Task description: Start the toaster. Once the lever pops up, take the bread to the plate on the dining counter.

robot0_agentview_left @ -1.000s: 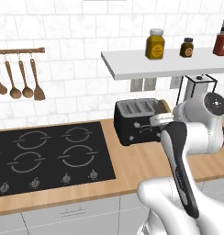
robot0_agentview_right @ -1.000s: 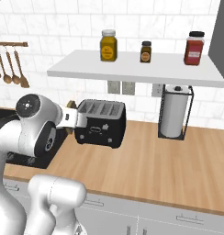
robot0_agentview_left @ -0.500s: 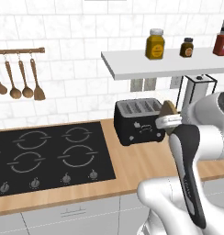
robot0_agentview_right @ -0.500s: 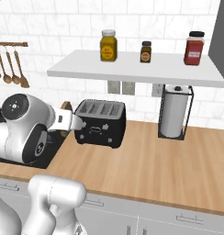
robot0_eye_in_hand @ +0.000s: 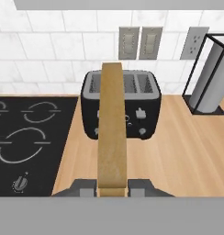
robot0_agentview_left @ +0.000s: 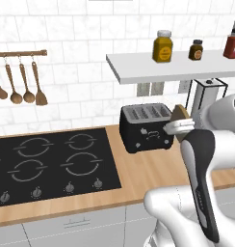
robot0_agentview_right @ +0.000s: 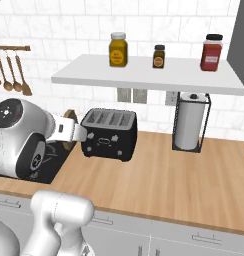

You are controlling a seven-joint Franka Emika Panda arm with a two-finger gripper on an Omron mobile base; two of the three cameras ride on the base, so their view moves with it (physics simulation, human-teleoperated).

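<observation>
Toaster point(robot0_agentview_left: 146, 126) is the reference: black four-slot unit on the wooden wall counter point(robot0_agentview_left: 153, 171), against the white tile wall, slots up.

- Left of toaster: black hob point(robot0_agentview_left: 49, 161) set flush in the counter, its right edge just beside the toaster. Above the hob, a wooden rail with hanging spoons and a spatula point(robot0_agentview_left: 20, 87).
- Above toaster: white wall shelf point(robot0_agentview_right: 144, 75) carrying a yellow jar point(robot0_agentview_right: 118, 49), a small dark spice jar point(robot0_agentview_right: 158, 56) and a red jar point(robot0_agentview_right: 211, 52). Wall outlets point(robot0_eye_in_hand: 140, 42) sit just behind the toaster, under the shelf.
- In front of toaster: gripper point(robot0_eye_in_hand: 112, 187) is clenched on the bread point(robot0_eye_in_hand: 112, 133), pads pinching the slice's near edge. Slice is edge-on in the hand view, lifted clear above the counter, apart from the slots. In the left base view the bread peeks out just right of the toaster.
- Right of toaster: paper towel roll in a black wire holder point(robot0_agentview_right: 190, 122), well apart, upright on the counter.
</observation>
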